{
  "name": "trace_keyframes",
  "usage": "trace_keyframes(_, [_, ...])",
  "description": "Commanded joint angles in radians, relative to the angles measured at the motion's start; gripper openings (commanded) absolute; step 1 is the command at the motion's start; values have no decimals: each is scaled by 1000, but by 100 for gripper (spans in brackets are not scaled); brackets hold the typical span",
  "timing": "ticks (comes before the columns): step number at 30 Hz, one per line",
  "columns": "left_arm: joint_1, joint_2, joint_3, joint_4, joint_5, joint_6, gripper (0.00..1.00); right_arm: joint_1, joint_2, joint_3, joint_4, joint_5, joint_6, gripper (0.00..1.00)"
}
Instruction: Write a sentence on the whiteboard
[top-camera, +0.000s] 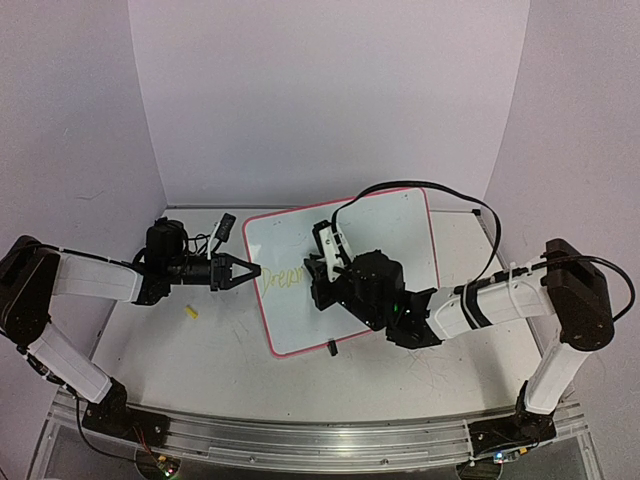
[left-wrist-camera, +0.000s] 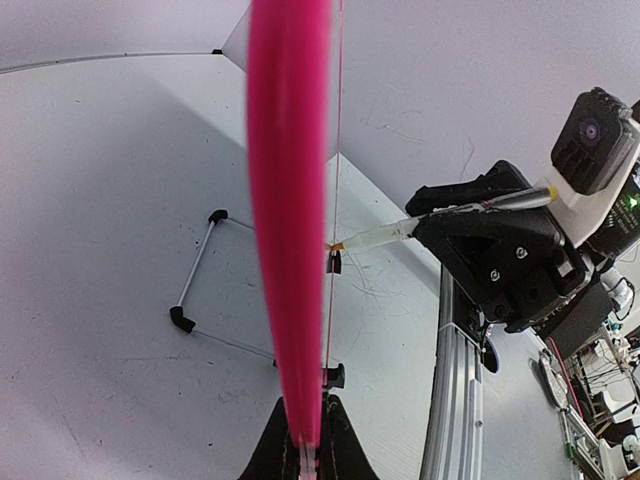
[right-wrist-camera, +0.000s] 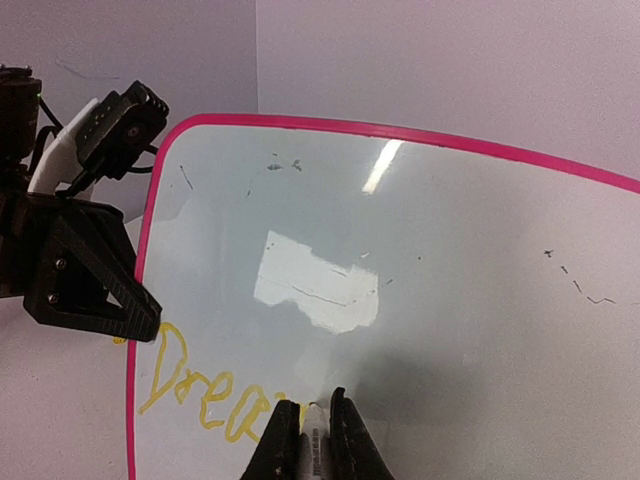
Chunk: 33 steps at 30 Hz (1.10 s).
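The whiteboard (top-camera: 390, 250), glossy white with a pink rim (right-wrist-camera: 400, 133), lies tilted in the middle of the table on black stand legs (left-wrist-camera: 195, 290). My left gripper (top-camera: 252, 271) is shut on the board's left edge, and the rim (left-wrist-camera: 290, 220) runs edge-on between its fingers (left-wrist-camera: 340, 450). My right gripper (right-wrist-camera: 315, 420) is shut on a white marker (left-wrist-camera: 440, 218) whose tip touches the board. The sentence (right-wrist-camera: 190, 390) reads "Drea" in yellow, with further strokes hidden behind my fingers; from above it shows at the board's left side (top-camera: 283, 279).
A small yellow cap (top-camera: 191, 312) lies on the table left of the board. A black oblong object (top-camera: 226, 226) sits at the board's front edge. A black cable (top-camera: 440, 190) arcs over the board's far right. A metal rail (top-camera: 320, 440) runs along the near edge.
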Motion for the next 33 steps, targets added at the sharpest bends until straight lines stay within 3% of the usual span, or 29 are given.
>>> trace_keyframes(1, [-24,2,37,-24,-7,67,0,-9,-27,-25,-11,33,28,0])
trace_keyframes(25, [-24,-3,33,-28,-8,70,0,0,-28,-51,-38,8,66,0])
trace_keyframes(33, [-24,-1,33,-30,-9,72,0,-14,-135,-61,-1,-24,69,0])
